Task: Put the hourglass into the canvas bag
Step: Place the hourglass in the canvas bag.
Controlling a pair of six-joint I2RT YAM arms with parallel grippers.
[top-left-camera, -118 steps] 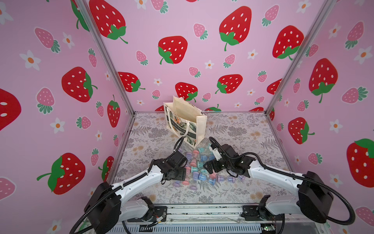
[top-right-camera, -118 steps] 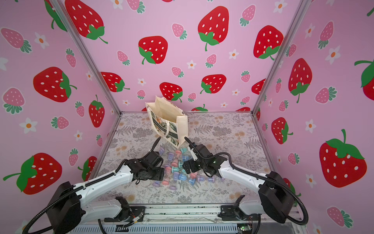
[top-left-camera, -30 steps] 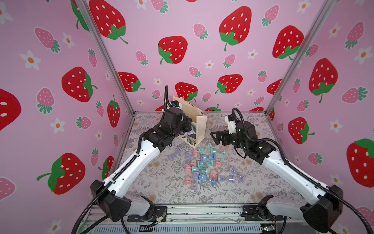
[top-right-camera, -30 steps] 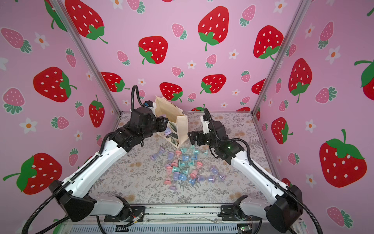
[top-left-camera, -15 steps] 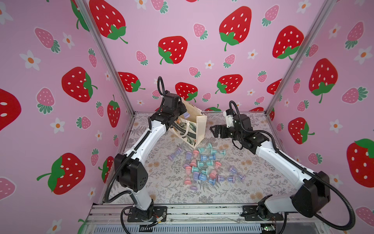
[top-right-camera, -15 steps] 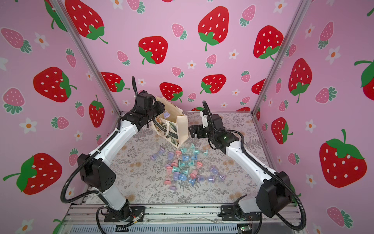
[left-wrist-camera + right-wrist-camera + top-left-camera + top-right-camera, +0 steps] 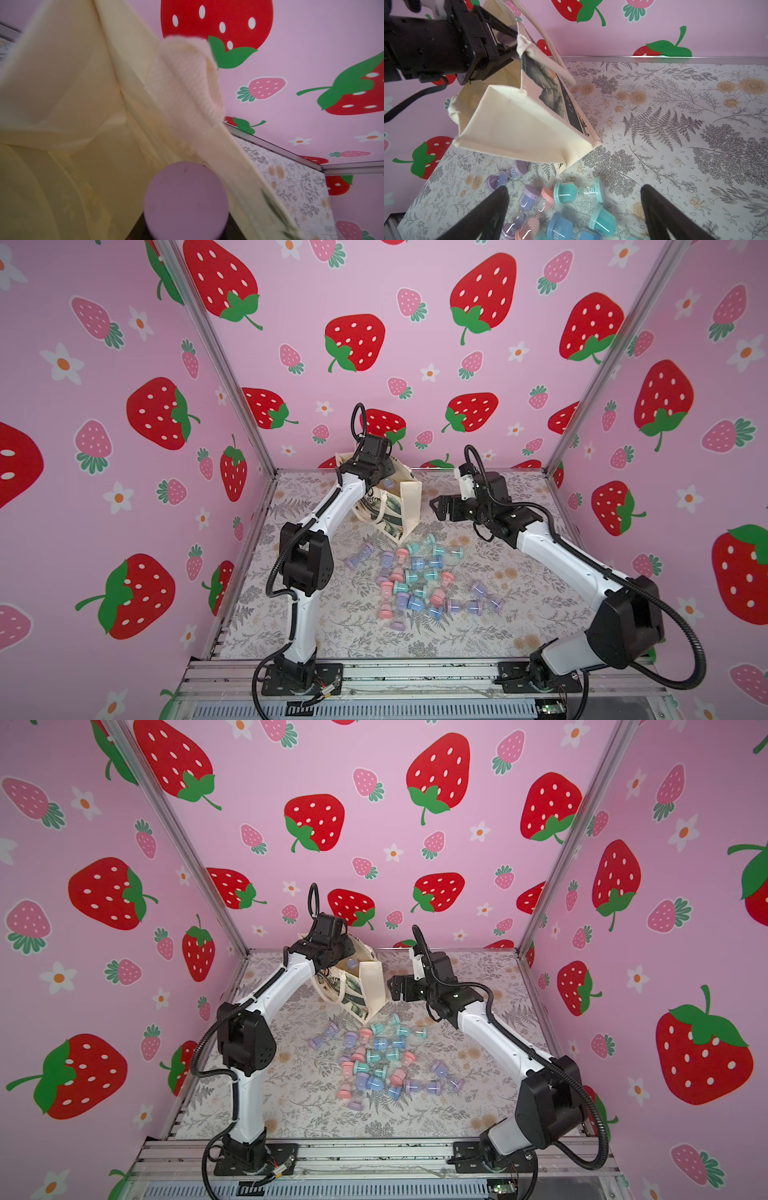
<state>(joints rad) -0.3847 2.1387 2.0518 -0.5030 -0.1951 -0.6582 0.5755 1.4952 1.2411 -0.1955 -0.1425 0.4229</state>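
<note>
Item: purple hourglass, clamped in the left gripper and held at the open mouth of the canvas bag, at the bag's 11 o'clock in a top view, likely so that letting go drops it inside. Right gripper: jaws spread wide, empty, just beside the bag at 3 o'clock, probably ready to steady it. Loose hourglasses: heaped on the table at the bag's 6 o'clock.
</note>
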